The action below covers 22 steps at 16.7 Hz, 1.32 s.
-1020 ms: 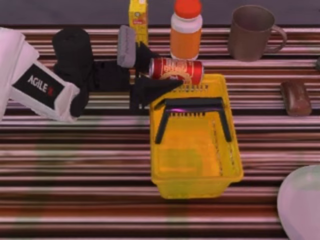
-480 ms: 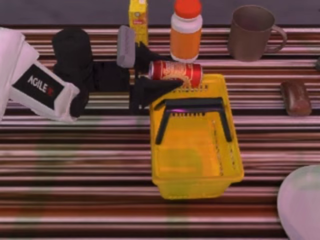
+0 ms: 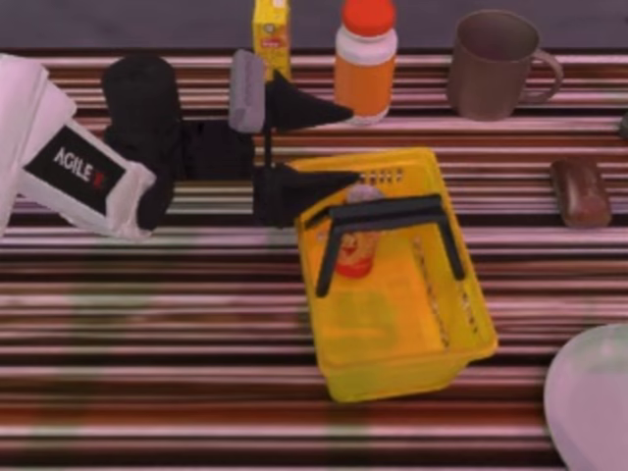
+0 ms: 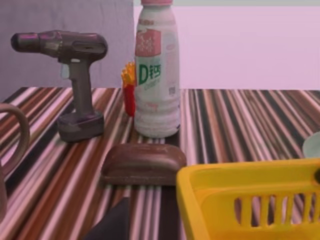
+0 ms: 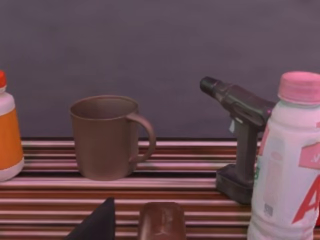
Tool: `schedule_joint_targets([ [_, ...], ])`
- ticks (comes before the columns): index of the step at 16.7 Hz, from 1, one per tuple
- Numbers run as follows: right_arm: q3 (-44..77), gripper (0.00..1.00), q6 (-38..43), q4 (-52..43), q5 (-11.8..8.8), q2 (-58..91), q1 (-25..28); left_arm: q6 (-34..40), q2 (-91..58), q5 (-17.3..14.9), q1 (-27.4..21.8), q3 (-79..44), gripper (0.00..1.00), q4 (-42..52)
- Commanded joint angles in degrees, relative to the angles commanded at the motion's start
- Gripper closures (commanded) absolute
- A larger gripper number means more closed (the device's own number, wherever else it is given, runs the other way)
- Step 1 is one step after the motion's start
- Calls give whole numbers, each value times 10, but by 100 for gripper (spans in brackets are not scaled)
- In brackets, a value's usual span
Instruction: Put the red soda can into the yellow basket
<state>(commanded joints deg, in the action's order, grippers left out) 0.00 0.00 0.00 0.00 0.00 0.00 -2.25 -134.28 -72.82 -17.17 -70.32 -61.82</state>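
Top view: left gripper [image 3: 329, 145] at yellow basket [image 3: 461, 319] far-left corner, jaws spread wide, nothing between. Red soda can [image 3: 357, 245] upright inside basket, far end, under black handle [image 3: 388, 218]. Orange bottle [image 3: 364, 61], brown mug [image 3: 494, 65] along far edge. Right arm [image 3: 591, 402] parked near-right.

Left wrist view: basket rim [image 4: 240, 177], brown bar [image 4: 143, 163], drill [image 4: 75, 82], white bottle [image 4: 157, 75].

Right wrist view: mug [image 5: 106, 136], drill [image 5: 240, 135]; right jaws — cannot tell.

The left arm [image 3: 74, 162] carries "AGILE" in white on a black patch. The white bottle [image 4: 157, 75] shows a green "D" followed by characters too small to read.
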Motion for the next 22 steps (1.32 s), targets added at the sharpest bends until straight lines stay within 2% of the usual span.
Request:
schedule_joint_targets([
  [7, 6, 0, -3, -5, 0, 6, 3, 1, 11, 5, -1, 1, 0, 7],
  [10, 57, 0, -33, -50, 0, 57, 26, 8, 59, 37, 9, 22, 0, 30],
  [12, 119, 0, -65, -101, 2, 120, 51, 16, 119, 74, 20, 49, 0, 58],
  [15, 253, 0, -129, -201, 8, 256, 96, 31, 245, 149, 41, 111, 0, 120],
  [22, 680, 0, -316, -498, 25, 697, 228, 61, 654, 372, 104, 332, 0, 326],
])
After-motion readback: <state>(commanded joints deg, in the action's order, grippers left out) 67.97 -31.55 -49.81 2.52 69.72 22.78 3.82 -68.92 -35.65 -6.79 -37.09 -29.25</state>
